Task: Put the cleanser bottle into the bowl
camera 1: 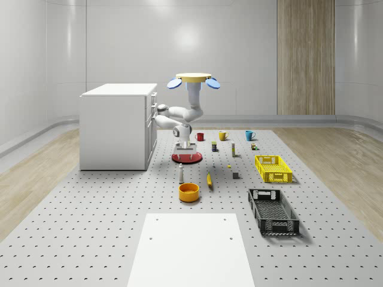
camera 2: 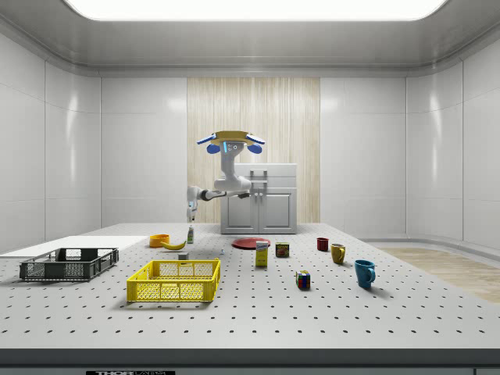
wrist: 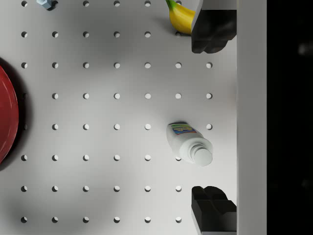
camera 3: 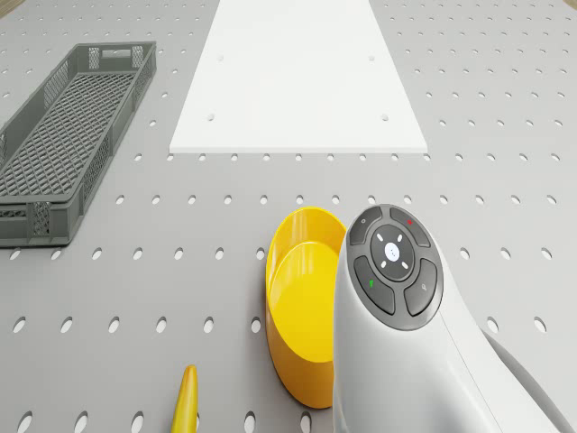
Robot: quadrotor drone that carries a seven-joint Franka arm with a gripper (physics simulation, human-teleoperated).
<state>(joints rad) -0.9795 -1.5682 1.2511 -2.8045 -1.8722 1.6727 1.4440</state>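
Bench: grey, pegged with holes, carrying everything.
Cabinet: white, toward the whole-scene view's left, behind the arm.
Drone: hovers above the red plate, near the cabinet, arm bent down and forward.
Hand: fingers spread wide, pointing down above the bottle, clear of it.
Bowl: yellow-orange, just in front of the bottle, apart from it.
Cleanser bottle: upright on the bench, between plate and bowl.
Banana: beside the bowl.

Whole-scene camera looks down the table's length; side camera crosswise. Both share the yellow crate.
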